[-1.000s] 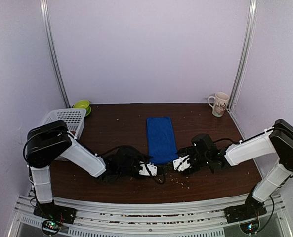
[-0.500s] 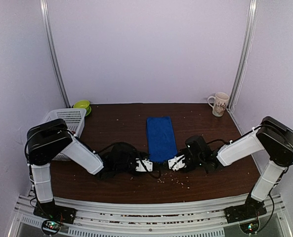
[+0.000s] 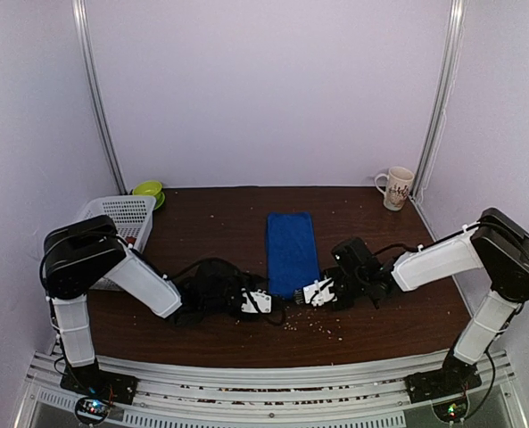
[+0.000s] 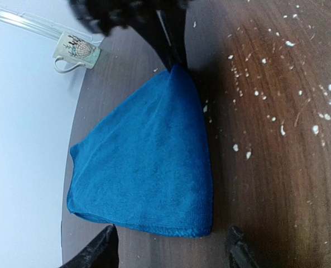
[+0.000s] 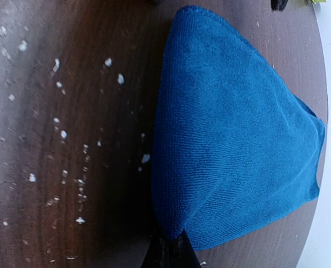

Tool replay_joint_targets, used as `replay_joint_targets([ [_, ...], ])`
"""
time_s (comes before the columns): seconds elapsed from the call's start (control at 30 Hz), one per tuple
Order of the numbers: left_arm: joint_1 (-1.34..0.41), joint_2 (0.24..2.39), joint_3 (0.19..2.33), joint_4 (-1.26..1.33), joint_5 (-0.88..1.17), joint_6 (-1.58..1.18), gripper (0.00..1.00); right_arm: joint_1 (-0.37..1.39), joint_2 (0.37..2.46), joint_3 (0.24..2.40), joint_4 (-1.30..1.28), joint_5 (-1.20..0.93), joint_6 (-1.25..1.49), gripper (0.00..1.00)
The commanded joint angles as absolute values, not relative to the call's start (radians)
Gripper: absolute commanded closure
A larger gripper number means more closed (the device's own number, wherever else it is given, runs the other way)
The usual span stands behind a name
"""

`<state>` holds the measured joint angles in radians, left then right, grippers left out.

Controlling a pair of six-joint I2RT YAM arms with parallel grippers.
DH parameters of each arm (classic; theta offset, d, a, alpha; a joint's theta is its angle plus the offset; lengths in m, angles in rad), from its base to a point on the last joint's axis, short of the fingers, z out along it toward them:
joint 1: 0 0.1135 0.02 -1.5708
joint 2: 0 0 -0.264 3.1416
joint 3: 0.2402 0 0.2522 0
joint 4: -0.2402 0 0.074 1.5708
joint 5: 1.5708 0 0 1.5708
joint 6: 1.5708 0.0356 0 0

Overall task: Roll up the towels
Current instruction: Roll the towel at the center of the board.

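Two grippers sit at near short edge of blue towel (image 3: 291, 248): right gripper (image 3: 314, 293) pinched shut on near-right corner; left gripper (image 3: 264, 303) wide open, near-left corner between fingers, holding nothing. Towel long axis runs straight away from both.

I see the blue towel (image 3: 291, 251) (royal blue, soft looped cloth) folded into a long narrow strip in the middle of the table (image 3: 210, 223), its length running from front to back. Its near right corner stands up in a peak, pinched in the jaws of the right gripper (image 3: 312, 293); the rest lies flat.
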<state>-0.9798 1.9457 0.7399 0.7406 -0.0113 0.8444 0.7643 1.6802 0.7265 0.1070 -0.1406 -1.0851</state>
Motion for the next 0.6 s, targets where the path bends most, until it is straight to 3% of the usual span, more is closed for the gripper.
replay_joint_targets([
  [0.0,-1.001,1.929,0.710,0.763,0.031,0.863,0.33,0.726,1.633,0.803,-0.086,-0.344,-1.023,1.00],
  [0.57,-1.015,1.971,0.737,0.770,-0.006,0.855,0.44,0.633,1.661,0.939,-0.348,-0.550,-1.029,1.00],
])
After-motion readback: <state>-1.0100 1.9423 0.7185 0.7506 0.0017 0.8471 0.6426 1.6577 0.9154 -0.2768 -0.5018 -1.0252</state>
